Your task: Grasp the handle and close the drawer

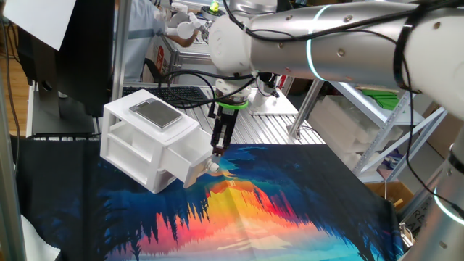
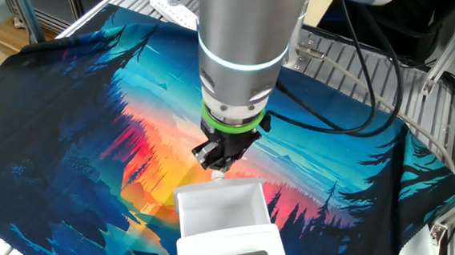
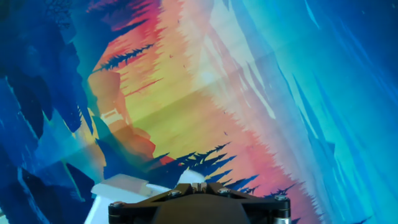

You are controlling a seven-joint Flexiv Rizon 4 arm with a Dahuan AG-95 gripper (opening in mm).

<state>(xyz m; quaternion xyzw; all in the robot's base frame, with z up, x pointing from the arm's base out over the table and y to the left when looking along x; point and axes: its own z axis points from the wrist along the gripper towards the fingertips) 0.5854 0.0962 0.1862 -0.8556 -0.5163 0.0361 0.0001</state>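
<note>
A small white cabinet (image 1: 138, 134) stands on the left of the cloth. Its white drawer (image 1: 183, 158) is pulled out toward the middle, and from above in the other fixed view (image 2: 220, 211) it looks hollow. The small white handle (image 1: 212, 167) sticks out of the drawer front. My gripper (image 1: 217, 151) points down at the drawer front with its fingers closed just above the handle (image 2: 217, 175). In the hand view the jaws (image 3: 200, 185) stand close together with a bit of the white handle (image 3: 196, 177) beyond them.
A colourful forest-print cloth (image 1: 290, 203) covers the table. A grey pad (image 1: 154, 114) lies on top of the cabinet. A black keyboard (image 1: 177, 94) sits behind it. A metal shelf frame (image 1: 391, 130) stands at the right. A white power strip (image 2: 175, 6) lies past the cloth.
</note>
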